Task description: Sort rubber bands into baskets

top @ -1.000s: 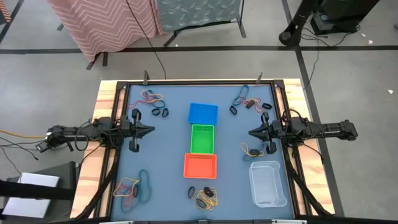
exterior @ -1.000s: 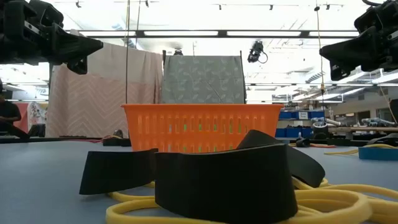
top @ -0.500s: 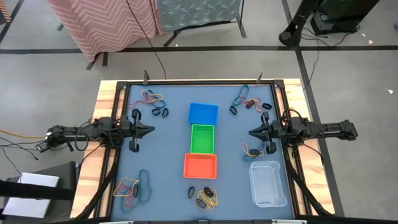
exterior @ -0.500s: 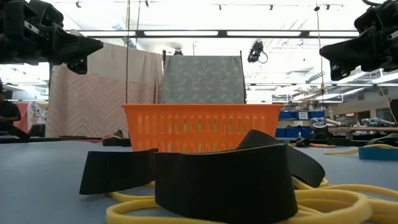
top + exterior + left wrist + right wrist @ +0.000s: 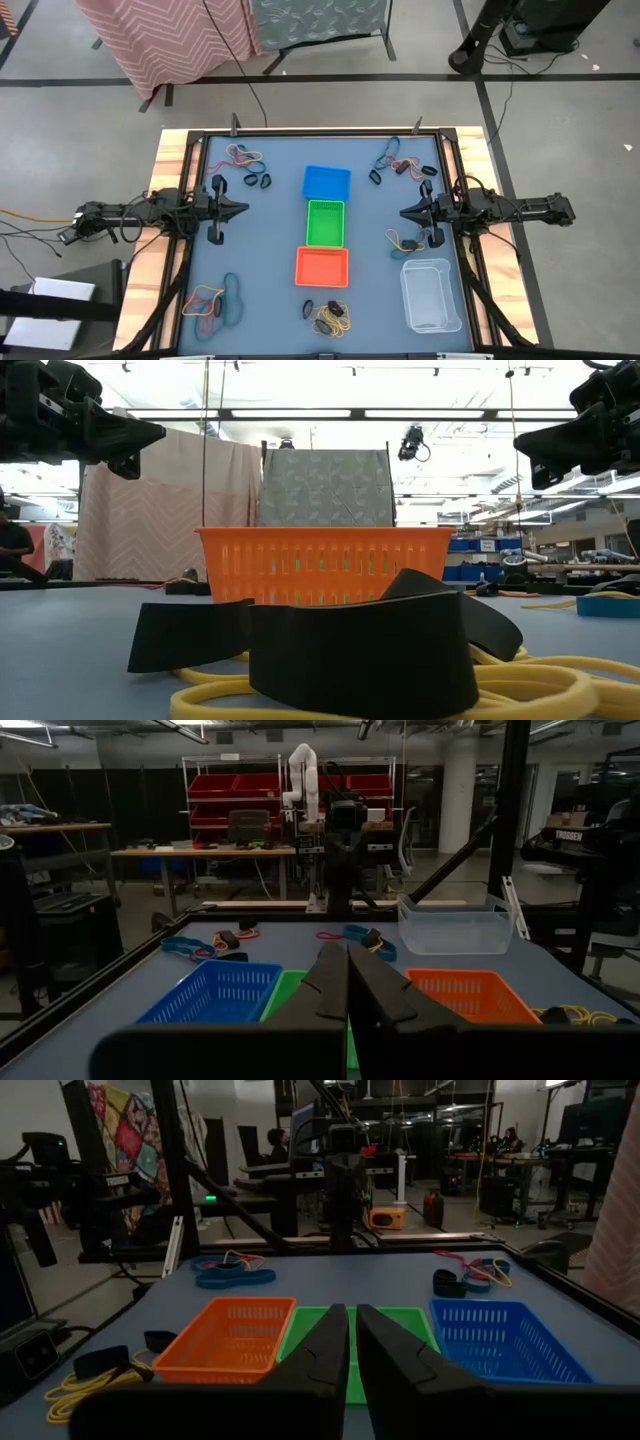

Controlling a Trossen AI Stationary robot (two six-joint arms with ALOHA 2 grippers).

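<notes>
Sitting empty mid-worktop are the blue basket [image 5: 327,182], green basket and orange basket, with the clear tub [image 5: 431,294] empty near right; both arms' fingers stay pressed together, nothing has moved.

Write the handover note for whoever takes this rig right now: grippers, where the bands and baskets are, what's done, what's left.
Left gripper: shut, empty, raised at the left edge.
Right gripper: fingers nearly together, empty, raised at the right edge.
Blue basket, green basket and orange basket stand in a centre column; clear tub near right. All look empty.
Rubber bands lie in five loose clusters: far left, far right, beside the right gripper, near left, near centre.
Done: nothing sorted. Left: everything.
</notes>
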